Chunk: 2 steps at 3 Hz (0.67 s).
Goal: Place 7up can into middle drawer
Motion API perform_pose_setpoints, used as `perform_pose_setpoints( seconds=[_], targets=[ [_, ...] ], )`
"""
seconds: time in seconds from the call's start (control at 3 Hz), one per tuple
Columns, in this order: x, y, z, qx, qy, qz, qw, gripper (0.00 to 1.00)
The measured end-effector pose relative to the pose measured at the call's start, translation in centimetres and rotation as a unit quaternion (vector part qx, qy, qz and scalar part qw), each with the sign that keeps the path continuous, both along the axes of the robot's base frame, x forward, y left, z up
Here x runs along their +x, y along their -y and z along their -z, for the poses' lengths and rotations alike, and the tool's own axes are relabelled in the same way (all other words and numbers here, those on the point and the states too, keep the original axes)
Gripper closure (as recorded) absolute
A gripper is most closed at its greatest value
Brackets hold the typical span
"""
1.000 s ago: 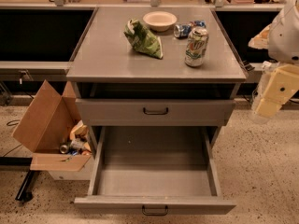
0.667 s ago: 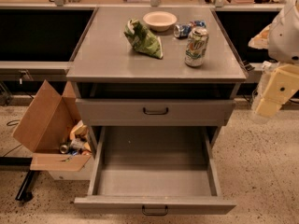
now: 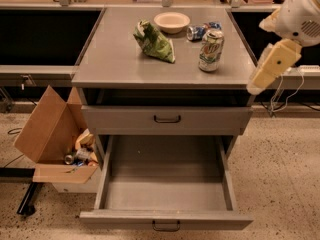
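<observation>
The 7up can (image 3: 211, 50), whitish-silver with green lettering, stands upright on the grey cabinet top (image 3: 115, 59), right of centre. The middle drawer (image 3: 165, 189) is pulled out below it and its flat grey floor holds nothing. Its black loop handle (image 3: 166, 227) is at the front edge. My arm (image 3: 275, 64), white with a cream link, hangs at the right edge of the view, right of the can and apart from it. My gripper is in view, open.
A green crumpled bag (image 3: 154, 41), a cream bowl (image 3: 172, 21) and a blue-and-silver can (image 3: 199, 31) lying on its side share the cabinet top. The upper drawer front (image 3: 167, 119) is shut. An open cardboard box (image 3: 52, 139) with rubbish sits on the floor at the left.
My arm has moved to the left, closer to the cabinet's right edge. The can, the drawer and the other things have not moved.
</observation>
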<state>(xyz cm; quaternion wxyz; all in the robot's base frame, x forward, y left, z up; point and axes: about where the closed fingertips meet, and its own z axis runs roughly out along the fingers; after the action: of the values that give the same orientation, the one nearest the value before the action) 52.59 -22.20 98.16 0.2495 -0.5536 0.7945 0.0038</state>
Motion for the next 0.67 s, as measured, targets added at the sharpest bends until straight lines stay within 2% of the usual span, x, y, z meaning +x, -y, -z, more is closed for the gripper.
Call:
perform_pose_setpoints(
  seconds=[0.33, 0.67],
  targets=[
    [4.6, -0.7, 1.0, 0.067, 0.007, 0.017, 0.9976, 0.00],
    [8.2, -1.5, 2.5, 0.124, 0.017, 0.033, 0.9916, 0.00]
  ],
)
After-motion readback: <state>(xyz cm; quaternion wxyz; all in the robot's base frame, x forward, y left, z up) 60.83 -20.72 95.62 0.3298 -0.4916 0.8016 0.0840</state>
